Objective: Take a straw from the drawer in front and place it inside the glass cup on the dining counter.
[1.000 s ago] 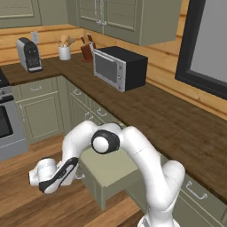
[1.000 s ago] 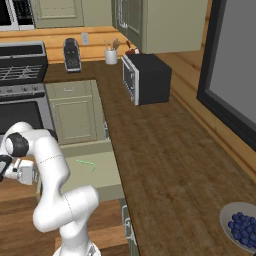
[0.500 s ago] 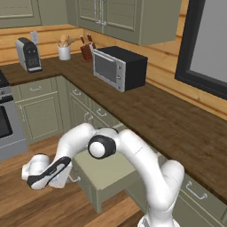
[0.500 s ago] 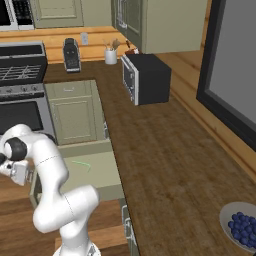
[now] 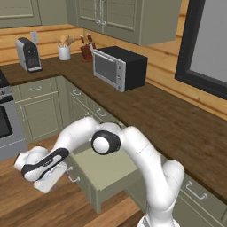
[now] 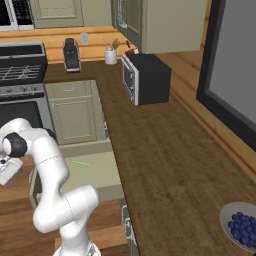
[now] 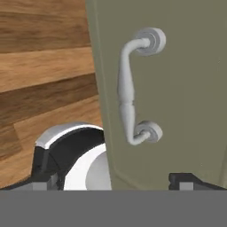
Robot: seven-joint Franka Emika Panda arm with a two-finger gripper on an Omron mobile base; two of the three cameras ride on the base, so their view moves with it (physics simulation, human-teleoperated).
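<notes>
with the drawer (image 6: 95,172) pulled out and the gripper (image 5: 48,177) low by its handle (image 7: 128,88), jaws wide open and empty, lifting carelessly could snag it before reaching the straw (image 6: 80,164).

One drawer (image 6: 102,172) stands pulled out with one straw (image 6: 81,163) inside and one silver handle (image 7: 129,88) just ahead of the hand. Beyond sit one microwave (image 5: 119,67), one coffee machine (image 5: 29,54), one utensil holder (image 5: 64,52), one knife block (image 5: 87,51) and one bowl of blueberries (image 6: 241,232).
</notes>
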